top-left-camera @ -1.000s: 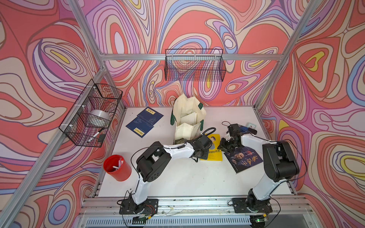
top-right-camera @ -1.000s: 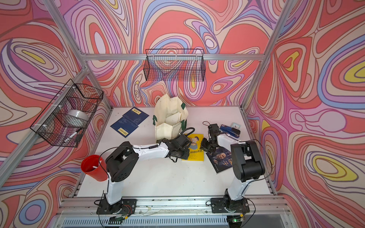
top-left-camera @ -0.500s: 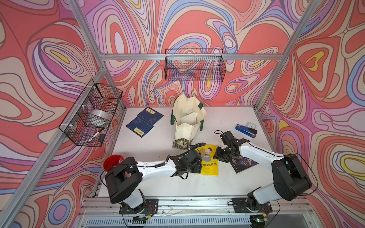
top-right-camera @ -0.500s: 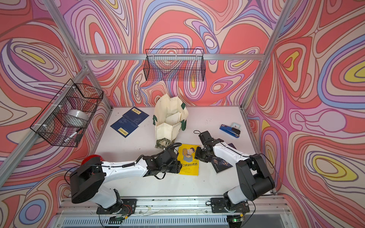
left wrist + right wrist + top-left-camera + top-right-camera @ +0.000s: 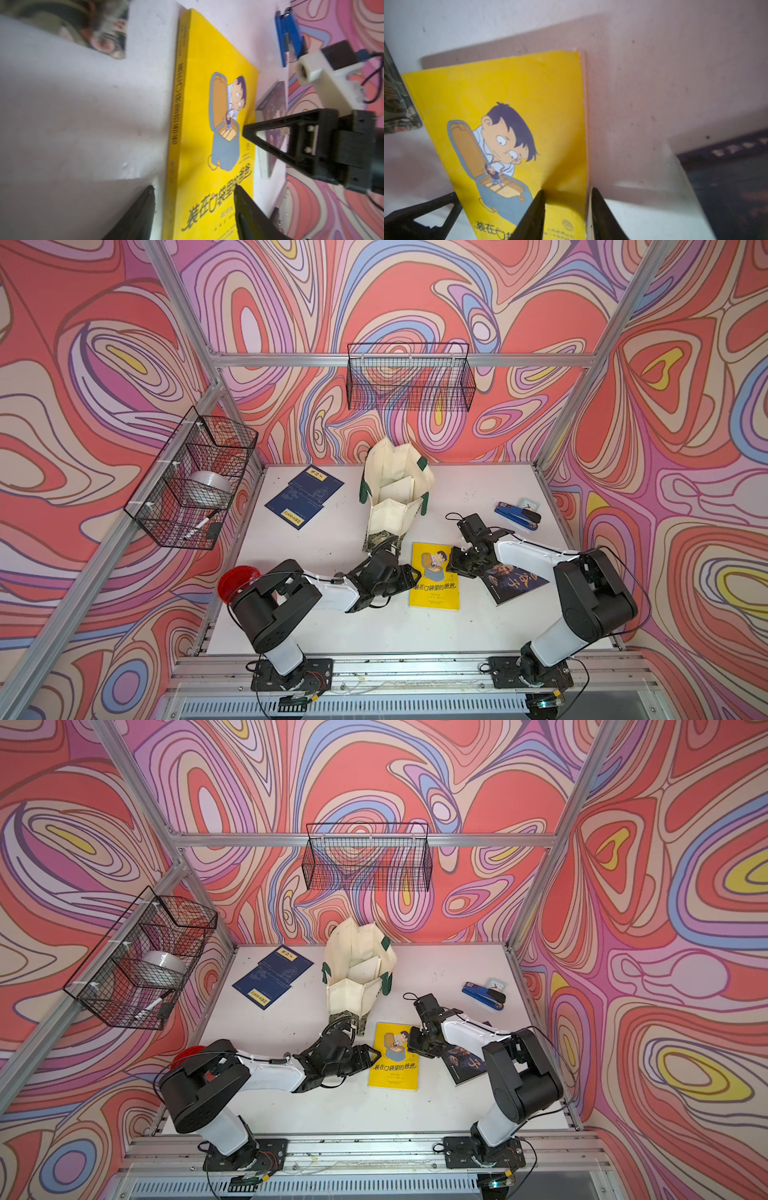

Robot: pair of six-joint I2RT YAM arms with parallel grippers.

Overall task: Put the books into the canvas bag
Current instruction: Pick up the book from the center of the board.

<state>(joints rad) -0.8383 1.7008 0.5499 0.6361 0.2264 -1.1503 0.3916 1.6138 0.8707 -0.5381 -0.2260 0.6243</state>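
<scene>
White table (image 5: 332, 626) sat in a booth w/ swirly pink-orange walls & alu frame. Canvas bag (image 5: 395, 485) was mid-table toward the rear. Its leafy base end was nearest the arms, its mouth gaped toward the back wall, and green handles hung at both sides.

Yellow book (image 5: 434, 585) lay flat, cover up, just in front of the bag's base & slightly to the robot's right, outside the bag. Dark book (image 5: 515, 583) lay flat to its right, near but apart, partly under the right arm. Left-rear, well away, far navy book (image 5: 320, 483) & near navy book (image 5: 293, 506) lay overlapping, also outside the bag.

L gripper (image 5: 413, 574) sat low at the yellow book's spine edge. In the left wrist view the L gripper (image 5: 193, 191) had its jaws spread wide. One finger was on the table side of the spine, the other over the cover, clamping nothing.

R gripper (image 5: 455, 566) was at the opposite long edge. In the right wrist view the R gripper (image 5: 568, 193) had its jaws a little apart, straddling that edge. One finger was over the cover, the other beside the page edge, w/ a gap showing btwn them & nothing pinched.

Misc: blue stapler (image 5: 517, 515) right-rear; red cup (image 5: 239, 583) at the front-left table edge, behind the left arm. Side wire basket (image 5: 166, 522) held a tape roll (image 5: 210, 487). Rear wire basket (image 5: 411, 381) hung on the back wall.
</scene>
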